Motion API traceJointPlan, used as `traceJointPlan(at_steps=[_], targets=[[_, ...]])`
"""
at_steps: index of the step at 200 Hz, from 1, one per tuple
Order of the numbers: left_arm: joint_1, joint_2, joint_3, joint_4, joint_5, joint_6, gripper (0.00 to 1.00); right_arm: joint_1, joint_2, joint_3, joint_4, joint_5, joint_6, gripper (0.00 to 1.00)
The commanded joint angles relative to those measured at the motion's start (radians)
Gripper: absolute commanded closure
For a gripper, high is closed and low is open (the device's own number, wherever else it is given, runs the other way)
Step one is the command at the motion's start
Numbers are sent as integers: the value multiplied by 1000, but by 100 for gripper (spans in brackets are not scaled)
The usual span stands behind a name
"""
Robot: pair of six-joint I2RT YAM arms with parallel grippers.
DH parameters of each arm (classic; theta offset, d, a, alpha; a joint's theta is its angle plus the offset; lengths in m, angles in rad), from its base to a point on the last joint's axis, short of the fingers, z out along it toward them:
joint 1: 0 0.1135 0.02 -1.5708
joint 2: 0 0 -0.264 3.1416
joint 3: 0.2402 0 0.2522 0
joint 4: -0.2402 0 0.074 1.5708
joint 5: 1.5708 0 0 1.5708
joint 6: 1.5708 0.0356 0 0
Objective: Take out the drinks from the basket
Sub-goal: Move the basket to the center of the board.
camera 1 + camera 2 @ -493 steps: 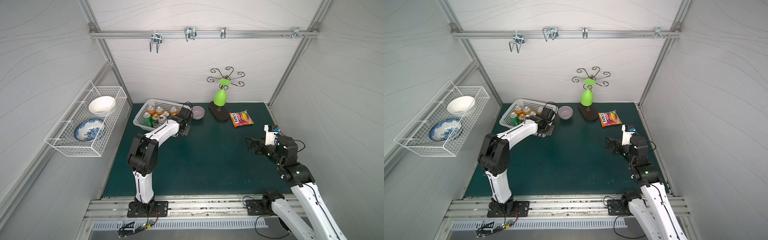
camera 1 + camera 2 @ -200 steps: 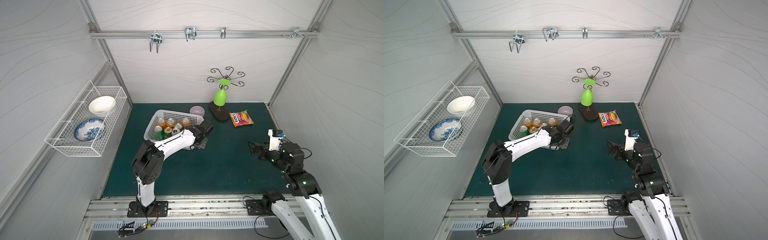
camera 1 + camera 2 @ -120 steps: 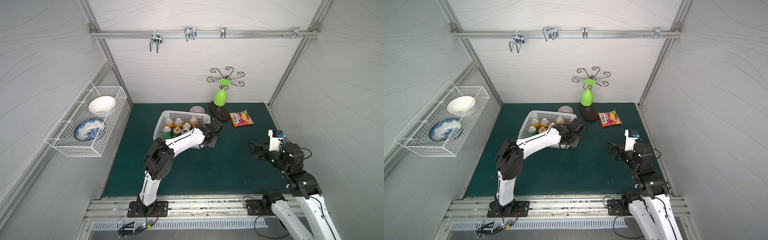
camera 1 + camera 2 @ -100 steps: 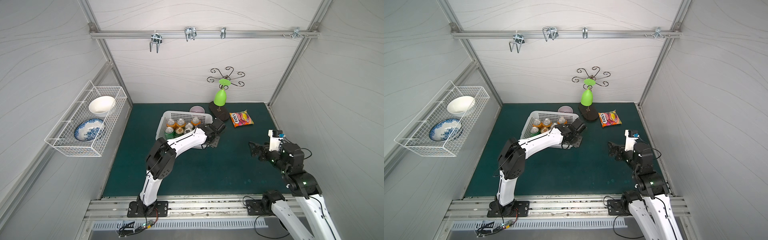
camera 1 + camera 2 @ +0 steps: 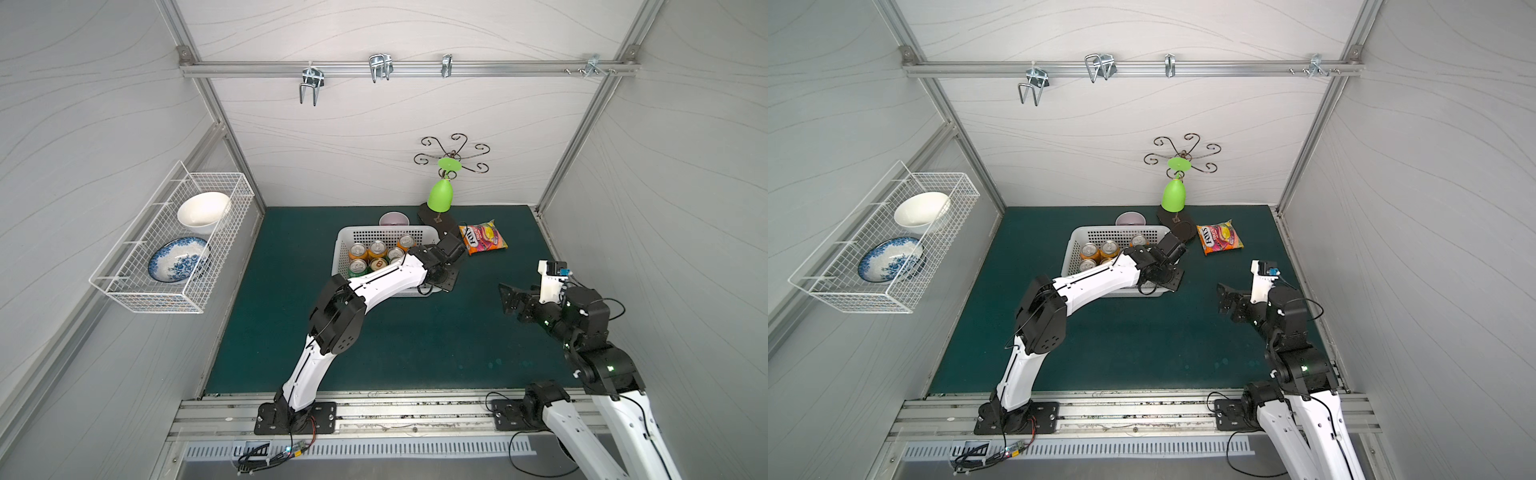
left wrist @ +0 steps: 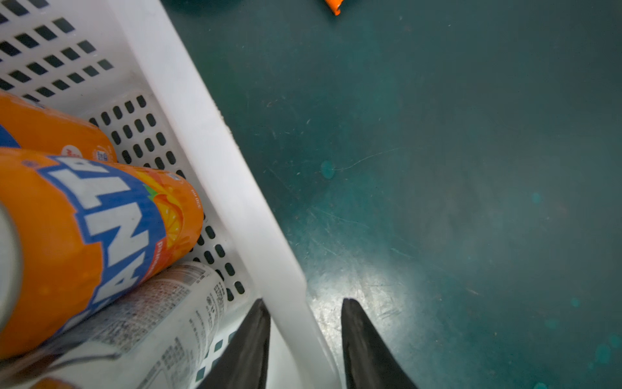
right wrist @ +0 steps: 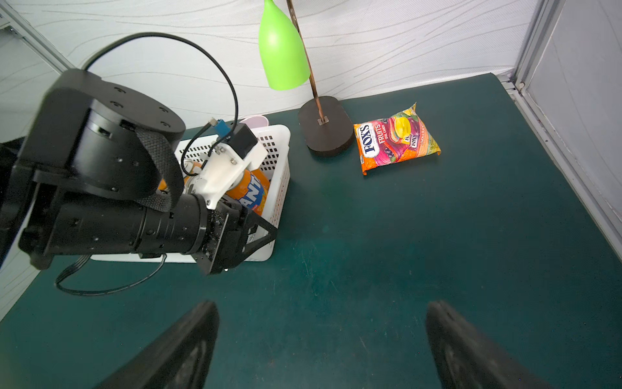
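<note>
**Drinks (image 5: 377, 248) and their surroundings.** The cans stand upright, packed close together inside the basket (image 5: 341, 249). This white perforated tub rests on the green tabletop (image 5: 415, 345), near the middle of its far edge. Orange, green and gold-topped cans show in both top views, and the left arm (image 5: 386, 282) crosses over the nearer rows.

In the left wrist view, an orange can (image 6: 84, 235) and a white printed can (image 6: 151, 320) lie close to the basket wall that faces the tabletop's right edge.

The left pincer (image 6: 304, 299) sits at the basket's near right corner with its fingers apart, astride the rim. One finger (image 6: 250, 340) is inside the wall. The other is outside, with a strip of tabletop visible between it and the rim, so nothing is clamped.

The right pincer (image 5: 513, 297) is spread wide and empty. It is raised over the tabletop near the right edge, well apart from the basket.

- **Far edge:** a lilac bowl (image 5: 392, 217) sits just behind the basket, and a dark-based stand (image 5: 430, 216) carrying a green cup (image 5: 440, 195) is beside it.
- **Toward the far right corner:** a candy bag (image 5: 482, 242) lies flat.
- **Left wall:** a wire rack (image 5: 166, 301) holds two dishes.
</note>
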Motion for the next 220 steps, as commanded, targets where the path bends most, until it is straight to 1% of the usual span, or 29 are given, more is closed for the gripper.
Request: traceJointPlan(at_steps=[1, 11, 31, 62, 72, 88, 96, 118, 146, 163, 176, 196, 220], targets=[[-40, 14, 72, 157, 113, -5, 59, 6, -15, -12, -17, 19, -12, 1], [-42, 13, 69, 157, 114, -4, 58, 7, -16, -12, -18, 19, -12, 1], [-43, 6, 57, 161, 115, -7, 52, 6, -14, -17, -17, 21, -12, 1], [-48, -4, 59, 154, 119, -2, 46, 6, -15, -19, -14, 19, -10, 1], [-49, -11, 70, 145, 120, 3, 44, 7, -14, -18, -16, 21, -12, 1], [-53, -22, 100, 124, 125, 25, 36, 6, -12, -14, -15, 22, -13, 1], [-55, -27, 125, 105, 128, 43, 34, 6, -11, -13, -15, 25, -13, 1], [-61, -52, 178, 55, 127, 75, 29, 7, -2, 3, -23, 25, -6, 1], [-66, -119, 177, 42, 138, 91, 26, 6, 16, 35, -43, 29, -5, 1], [-66, -177, 156, 36, 141, 104, 23, 7, 32, 64, -56, 28, -14, 1], [-66, -241, 112, 44, 130, 120, 21, 6, 49, 99, -75, 16, -23, 1], [-64, -366, 2, 78, 71, 148, 15, 6, 89, 159, -108, -14, -41, 1], [-53, -510, -122, 83, -12, 181, 10, 7, 154, 228, -126, -78, -60, 1]])
